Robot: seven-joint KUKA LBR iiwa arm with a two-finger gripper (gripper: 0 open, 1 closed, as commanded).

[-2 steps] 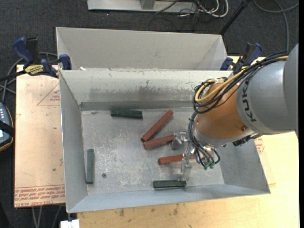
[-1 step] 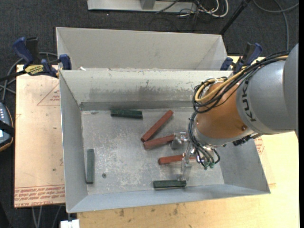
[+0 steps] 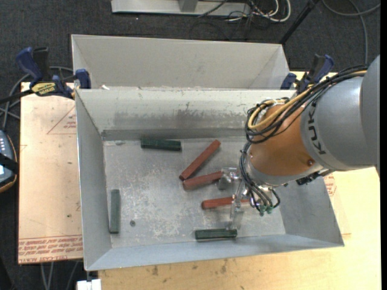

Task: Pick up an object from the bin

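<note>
Hard against the near wall, right of middle: dark green rectangular bar (image 3: 216,235), flat on the floor of the grey metal bin (image 3: 91,180), just on the near side of the two-finger gripper (image 3: 236,206). Could be clipped or shoved into the wall by a descent drifting nearward. Just beyond, right of centre: short red-brown rectangular bar (image 3: 217,203), lying left to right, right end meeting the gripper, so probably the thing to pick. Cannot tell whether the pincer is released, clenched or grasping that end. If gripped so far off-centre, may pivot and slip out on lifting; if merely pushed, may skid left. Level with it but well apart, along the left wall: left dark green bar (image 3: 113,211), no hazard. A little farther, near the gripper's far side: second red-brown bar (image 3: 202,180), then a longer red-brown bar (image 3: 199,160) slanting to the far right. Might be nudged or dragged along. Farthest, under the far wall: far dark green bar (image 3: 161,144), out of harm's way.
</note>
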